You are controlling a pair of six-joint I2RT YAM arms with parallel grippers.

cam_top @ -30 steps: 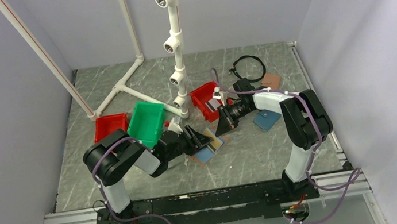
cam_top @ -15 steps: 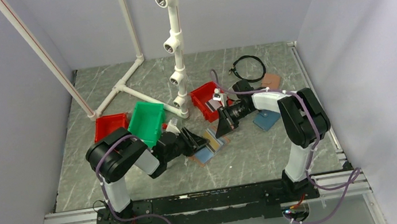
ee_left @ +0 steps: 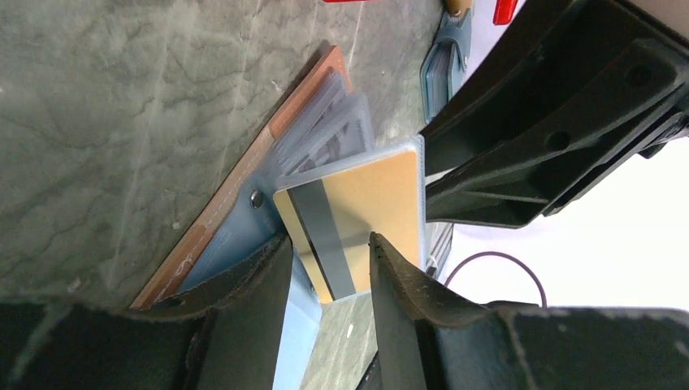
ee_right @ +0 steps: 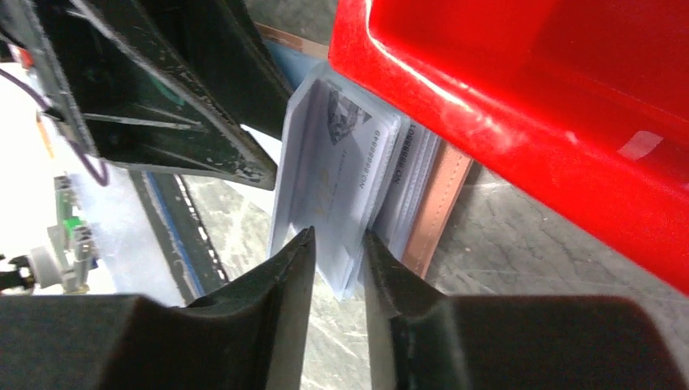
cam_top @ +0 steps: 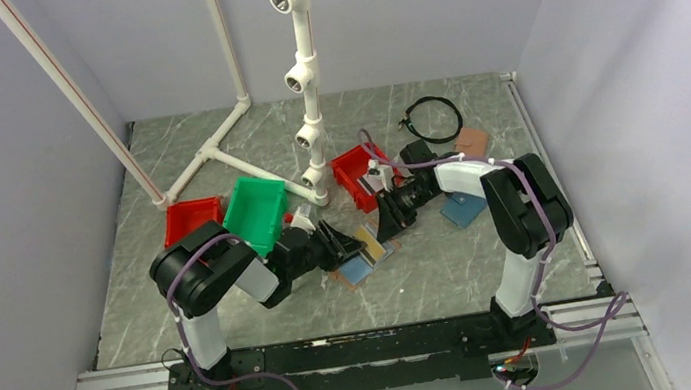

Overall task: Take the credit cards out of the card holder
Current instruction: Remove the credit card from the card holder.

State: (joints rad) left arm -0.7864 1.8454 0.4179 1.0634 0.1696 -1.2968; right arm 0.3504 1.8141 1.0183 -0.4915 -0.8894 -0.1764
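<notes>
The card holder lies open on the table between my two grippers, with a pinkish-tan leather edge and light blue lining. Clear sleeves fan up from it. A gold-tan credit card with a grey stripe sits in the near sleeve. Its lower edge lies between the fingertips of my left gripper, which is open. A grey-white card shows in another sleeve. My right gripper is open with narrow jaws that straddle the sleeves' edge. The dark card is hidden. In the top view, left gripper faces right gripper.
A red bin stands close behind the right gripper, and its wall fills the upper right of the right wrist view. A green bin and another red bin sit left. White pipe frame, black cable, teal-blue wallet and brown wallet lie behind.
My right gripper has moved a little left and toward the card holder's sleeves. The left gripper has stayed at the holder.
</notes>
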